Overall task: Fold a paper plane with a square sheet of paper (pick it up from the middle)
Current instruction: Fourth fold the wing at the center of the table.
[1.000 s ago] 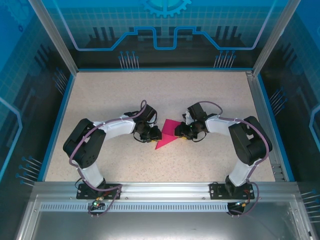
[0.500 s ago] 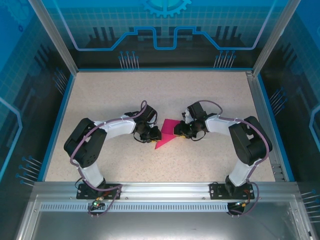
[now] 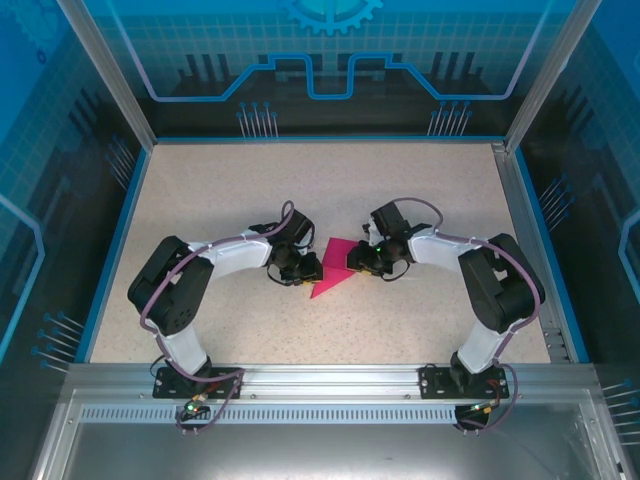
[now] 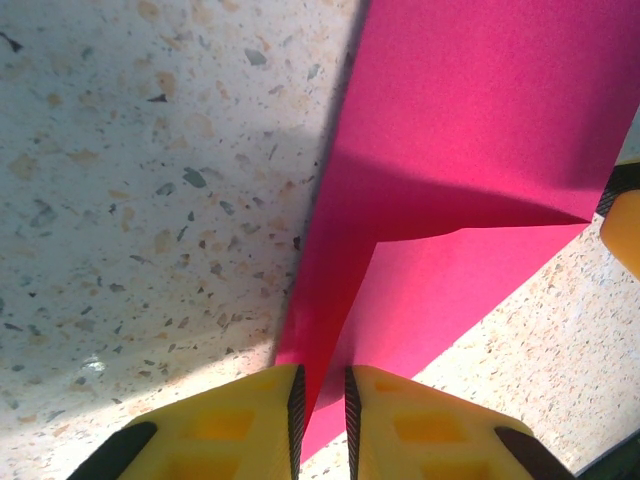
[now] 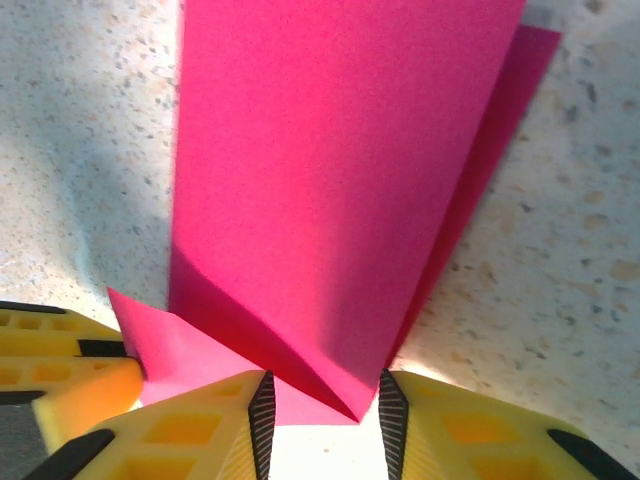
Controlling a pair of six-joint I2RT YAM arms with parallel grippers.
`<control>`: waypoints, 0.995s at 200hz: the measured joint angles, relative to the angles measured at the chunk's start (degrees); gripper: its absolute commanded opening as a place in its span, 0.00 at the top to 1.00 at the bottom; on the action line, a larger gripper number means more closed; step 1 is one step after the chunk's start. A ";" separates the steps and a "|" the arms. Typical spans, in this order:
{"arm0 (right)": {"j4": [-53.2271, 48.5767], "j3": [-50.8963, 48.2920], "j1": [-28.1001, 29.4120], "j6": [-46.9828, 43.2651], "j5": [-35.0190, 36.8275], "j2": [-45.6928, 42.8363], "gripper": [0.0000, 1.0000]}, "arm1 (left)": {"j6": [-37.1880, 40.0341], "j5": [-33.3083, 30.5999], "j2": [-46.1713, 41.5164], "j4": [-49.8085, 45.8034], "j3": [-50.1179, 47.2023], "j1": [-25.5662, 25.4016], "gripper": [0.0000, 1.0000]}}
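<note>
Yellow and almost closed, the left gripper (image 4: 322, 385) at the bottom of its wrist view pinches the near edge of the sheet of paper (image 4: 480, 120), which runs up from the narrow slot between the jaws into the upper right of the frame, one layer creased over another. The right gripper (image 5: 325, 390), at the bottom of its own view, stands part way open, its jaws on either side of a pointed folded corner; the gap looks too wide for a pinch on thin paper, so I judge it holds nothing. From above, the paper lies on the speckled table (image 3: 300, 190) at the centre of the frame, between the two wrists, a pink shape tapering toward the lower left. This looks like an early fold, well short of the finished shape: one side pinned, a flap about to be set. The next move probably calls for the right jaws to close on or press that corner without dragging the sheet. In the overhead view the wrists cover the fingertips and part of the paper; each wrist view cuts the sheet off, and how many layers are stacked is hard to tell
</note>
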 measured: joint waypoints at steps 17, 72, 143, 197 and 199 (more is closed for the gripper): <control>-0.48 0.57 0.55 -0.15 0.66 0.00 0.67 | 0.02 0.00 0.00 -0.02 0.00 0.00 0.79; -1.22 1.16 1.11 -0.35 1.01 0.00 0.71 | 0.02 0.00 0.00 -0.02 0.00 0.00 0.79; 3.50 -0.87 -0.55 3.48 -2.16 0.00 0.71 | 0.00 -0.39 0.00 0.00 0.00 0.00 0.79; 9.14 -3.39 -1.22 6.60 -6.01 -0.02 0.74 | -0.02 -0.44 0.00 0.00 0.00 0.00 0.79; 9.42 -3.56 -1.22 6.75 -6.16 -0.02 0.74 | -0.02 -0.44 0.00 0.00 0.00 0.00 0.79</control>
